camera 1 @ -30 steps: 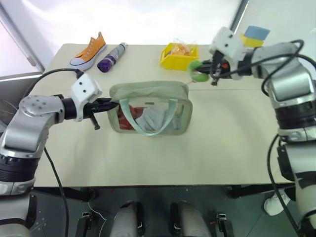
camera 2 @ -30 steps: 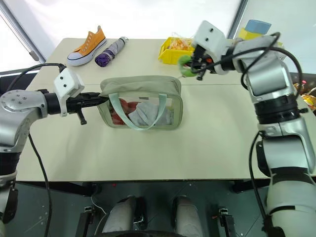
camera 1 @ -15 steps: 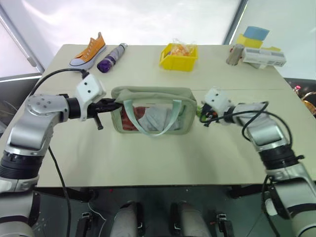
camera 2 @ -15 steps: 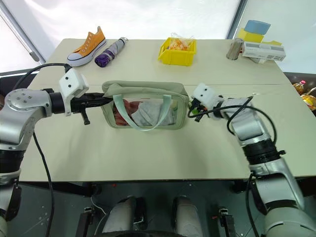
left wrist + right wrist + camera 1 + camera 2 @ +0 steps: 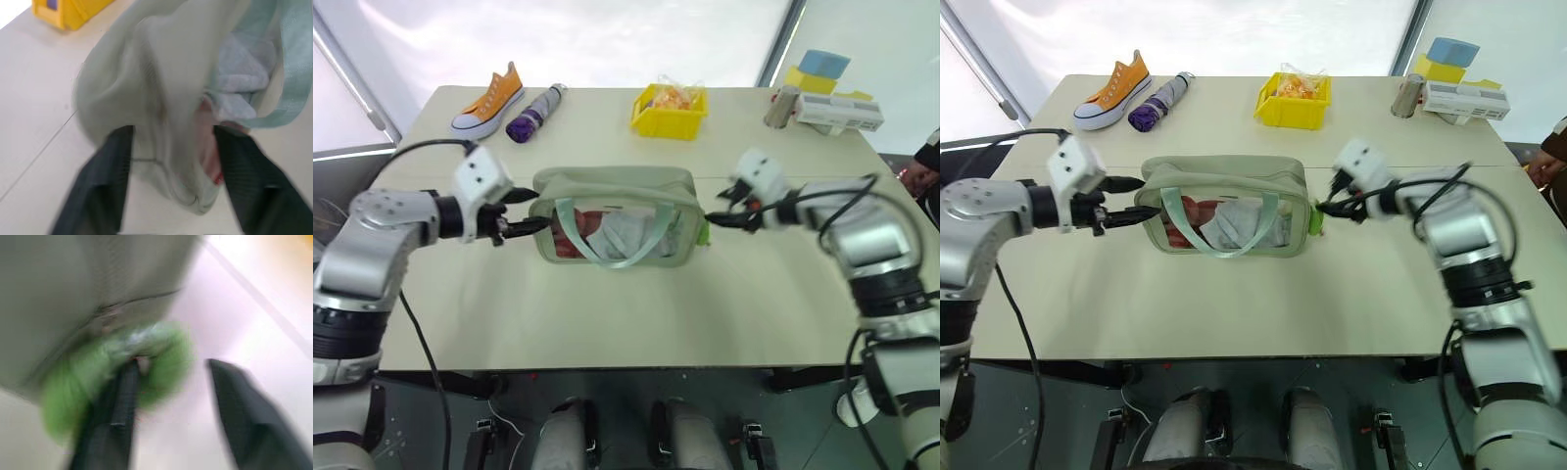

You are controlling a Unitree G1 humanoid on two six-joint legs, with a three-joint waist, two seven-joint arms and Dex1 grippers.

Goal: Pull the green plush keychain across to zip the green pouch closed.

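Note:
The green pouch (image 5: 612,220), boxy sage green with a clear front and a mint strap, stands mid-table. Its top looks drawn shut. The green plush keychain (image 5: 1315,221) hangs at the pouch's right end, a fuzzy lime tuft. My left gripper (image 5: 533,210) is open, its fingers (image 5: 105,186) either side of the pouch's left end (image 5: 166,98) without pinching it. My right gripper (image 5: 1325,203) is open just right of the pouch. In the right wrist view one of its fingers (image 5: 122,401) lies against the keychain (image 5: 88,387), the other stands well apart.
Along the table's far edge lie an orange sneaker (image 5: 489,98), a purple folded umbrella (image 5: 536,113), a yellow bin (image 5: 670,111), a can (image 5: 781,106), a white box (image 5: 842,113) and blue and yellow sponges (image 5: 820,69). A person's hand (image 5: 1547,164) shows at the right edge.
Both grippers have opened: the left let go of the pouch's left end, the right let go of the keychain, which now hangs at the pouch's right end. The right arm came down earlier.

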